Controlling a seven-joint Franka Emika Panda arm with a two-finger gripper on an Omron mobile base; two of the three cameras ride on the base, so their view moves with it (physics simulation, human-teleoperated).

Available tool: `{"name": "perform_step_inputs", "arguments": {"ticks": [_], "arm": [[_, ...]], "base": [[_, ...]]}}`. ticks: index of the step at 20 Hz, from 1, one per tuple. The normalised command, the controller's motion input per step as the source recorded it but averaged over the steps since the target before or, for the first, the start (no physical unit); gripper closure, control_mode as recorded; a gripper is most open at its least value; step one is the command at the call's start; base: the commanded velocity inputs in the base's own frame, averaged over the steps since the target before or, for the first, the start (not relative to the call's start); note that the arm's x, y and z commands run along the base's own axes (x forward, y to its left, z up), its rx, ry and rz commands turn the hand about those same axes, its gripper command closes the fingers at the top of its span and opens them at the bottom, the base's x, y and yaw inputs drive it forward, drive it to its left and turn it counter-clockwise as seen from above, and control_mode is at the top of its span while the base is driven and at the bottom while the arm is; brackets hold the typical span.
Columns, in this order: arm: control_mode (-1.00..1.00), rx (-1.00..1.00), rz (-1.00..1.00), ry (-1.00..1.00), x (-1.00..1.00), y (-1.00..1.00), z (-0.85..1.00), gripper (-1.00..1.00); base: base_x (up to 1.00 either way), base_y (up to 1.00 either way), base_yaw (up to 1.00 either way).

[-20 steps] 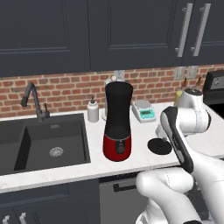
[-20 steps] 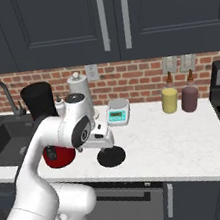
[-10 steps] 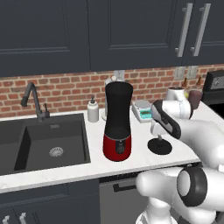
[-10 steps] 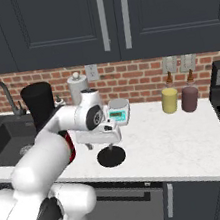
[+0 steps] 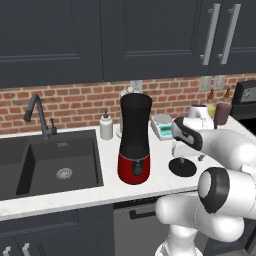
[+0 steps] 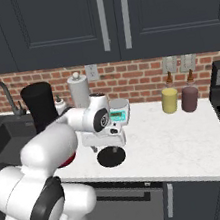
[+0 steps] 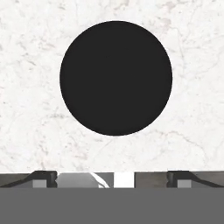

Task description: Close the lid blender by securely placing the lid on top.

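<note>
My 2-finger pincer hung directly above the small flat round black lid, its 2 dark fingertips spread wide at either side with nothing between them, so it was released and empty. The lid lay flat on the white marbled counter, to the right of the tall black blender jar on its glossy red base and well apart from it; the jar's mouth stood open and bare. From the right base view the lid sat just below my wrist, near the counter's front edge. I judged the main risk to be the grasp itself: the disc looked thin and about as wide as my spread fingers, so if I came down off-centre one finger could land on top of it instead of beside it and press it into the counter, or skid it toward the near edge. A shallow pinch on the rim might also let it tilt or slip during the carry. The white-and-teal kitchen scale stood just beyond on the far side, and a careless swing left toward the blender could clip the tall jar and rock it.
</note>
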Motion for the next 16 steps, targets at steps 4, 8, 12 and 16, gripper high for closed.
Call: {"name": "perform_step_inputs", "arguments": {"ticks": [4,8,12,16], "arm": [[-1.0,0.0,0.0,-0.04,0.03,0.0,-0.3,-1.0],[-1.0,0.0,0.0,-0.05,0.07,0.0,-0.19,-1.0],[-1.0,0.0,0.0,-0.07,0.04,0.0,-0.16,-1.0],[-1.0,0.0,0.0,-0.06,0.07,0.0,-0.16,-1.0]], "base": [[0.0,0.0,0.0],[0.0,0.0,0.0],[0.0,0.0,0.0],[0.0,0.0,0.0]]}}
